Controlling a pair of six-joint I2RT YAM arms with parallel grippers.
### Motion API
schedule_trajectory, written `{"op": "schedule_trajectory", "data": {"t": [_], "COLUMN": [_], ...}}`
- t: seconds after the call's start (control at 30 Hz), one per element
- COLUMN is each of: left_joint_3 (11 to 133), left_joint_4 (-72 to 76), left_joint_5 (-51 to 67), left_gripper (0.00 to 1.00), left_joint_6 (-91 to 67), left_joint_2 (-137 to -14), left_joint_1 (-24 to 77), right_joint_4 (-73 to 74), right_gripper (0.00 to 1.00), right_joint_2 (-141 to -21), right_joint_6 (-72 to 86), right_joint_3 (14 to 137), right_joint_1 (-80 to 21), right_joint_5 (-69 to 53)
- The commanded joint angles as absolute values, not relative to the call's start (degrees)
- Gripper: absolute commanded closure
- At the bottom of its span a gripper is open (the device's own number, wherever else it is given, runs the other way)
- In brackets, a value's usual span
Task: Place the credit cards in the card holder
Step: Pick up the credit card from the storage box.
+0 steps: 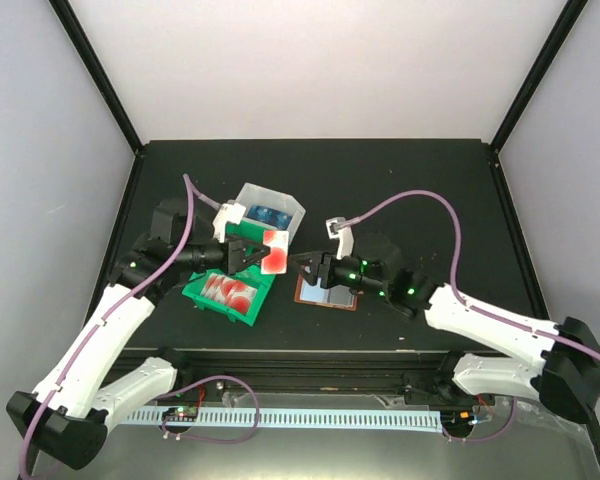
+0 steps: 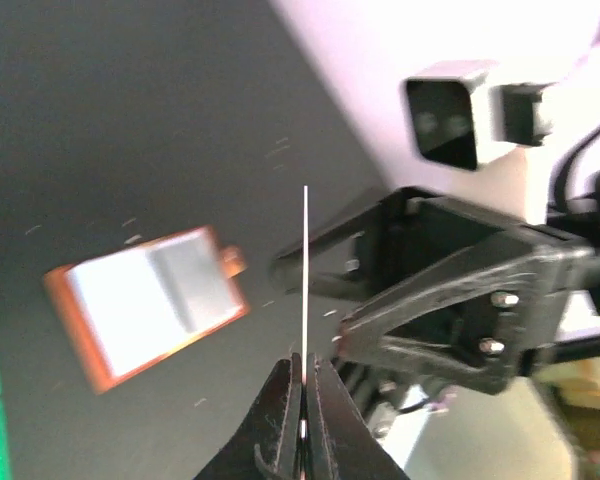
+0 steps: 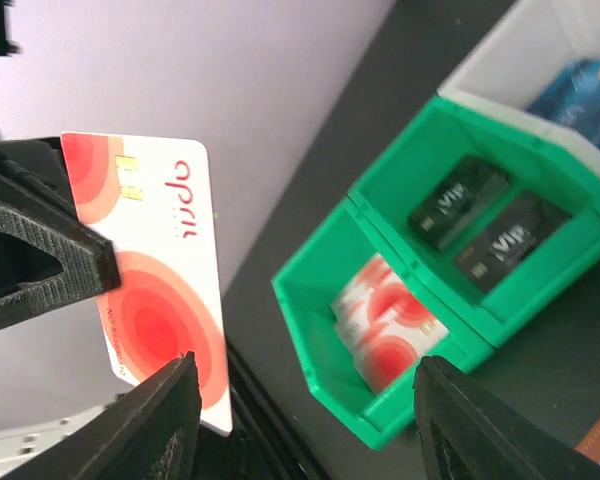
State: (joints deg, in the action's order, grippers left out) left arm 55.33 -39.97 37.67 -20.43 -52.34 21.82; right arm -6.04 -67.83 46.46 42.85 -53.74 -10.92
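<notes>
Between the two end effectors, clear of the worktop (image 1: 400, 190), one red-and-white credit card (image 3: 150, 290) is held upright. The left end effector (image 2: 303, 375) is pinched closed on one long edge. From the left wrist the card shows only as a hairline, edge-on.

Handling, judged: light, thin, stiff plastic with a glossy, slippery face. It may pivot or slide in a narrow pinch. Best hold is flat across both faces near a short edge, which leaves the far edge free to lead into a pocket.

The right end effector (image 3: 305, 370) stands wide apart just beside the card's lower corner and has nothing in it.

The card holder (image 1: 328, 292) lies open and flat on the worktop below the right end effector. Its clear pocket faces up inside a brown border. No card is visible in it.

Writing: the held card carries a gold chip and a red wordmark running sideways, not read with confidence. Black cards (image 3: 475, 220) in the middle bay of the green tray (image 3: 310, 330) read "VIP" in pale letters.

More red-and-white cards (image 3: 390, 325) sit in the near bay. Blue cards (image 3: 580, 90) sit in the white compartment (image 3: 500, 60); their print is too blurred to read.
</notes>
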Motion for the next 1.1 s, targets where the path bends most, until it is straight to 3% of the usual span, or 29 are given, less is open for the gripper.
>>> {"op": "schedule_trajectory", "data": {"t": [0.0,0.1,0.63,0.73,0.8,0.9,1.07], "left_joint_3": [54.3,52.7,48.9,49.7,50.5,50.5,48.5], "left_joint_4": [-19.6,-12.0,-13.3,-20.3,-25.3,-29.9,-29.0], "left_joint_5": [58.4,62.2,60.9,54.5,48.7,40.1,28.7], "left_gripper": [0.98,0.98,0.96,0.62,0.46,0.36,0.34], "left_joint_6": [-31.2,-37.4,-39.8,-34.7,-31.1,-26.8,-25.6], "left_joint_2": [-52.6,-52.8,-52.7,-52.9,-53.4,-54.4,-59.1], "left_joint_1": [21.8,21.9,22.1,22.1,22.2,23.4,30.4], "right_joint_4": [-9.8,-11.6,-27.6,-21.2,-14.6,-5.8,0.1], "right_gripper": [0.4,0.44,0.99,0.99,0.99,0.99,0.99], "right_joint_2": [-62.9,-62.2,-61.4,-59.9,-58.8,-57.4,-57.9], "right_joint_6": [48.2,48.8,56.0,54.8,53.4,52.8,53.6], "right_joint_3": [41.6,42.1,36.9,36.7,36.6,34.4,27.4], "right_joint_1": [-52.2,-52.0,-52.0,-52.0,-51.8,-50.7,-44.8], "right_joint_5": [-13.3,-16.8,-23.5,-18.5,-14.0,-7.4,-6.2]}}
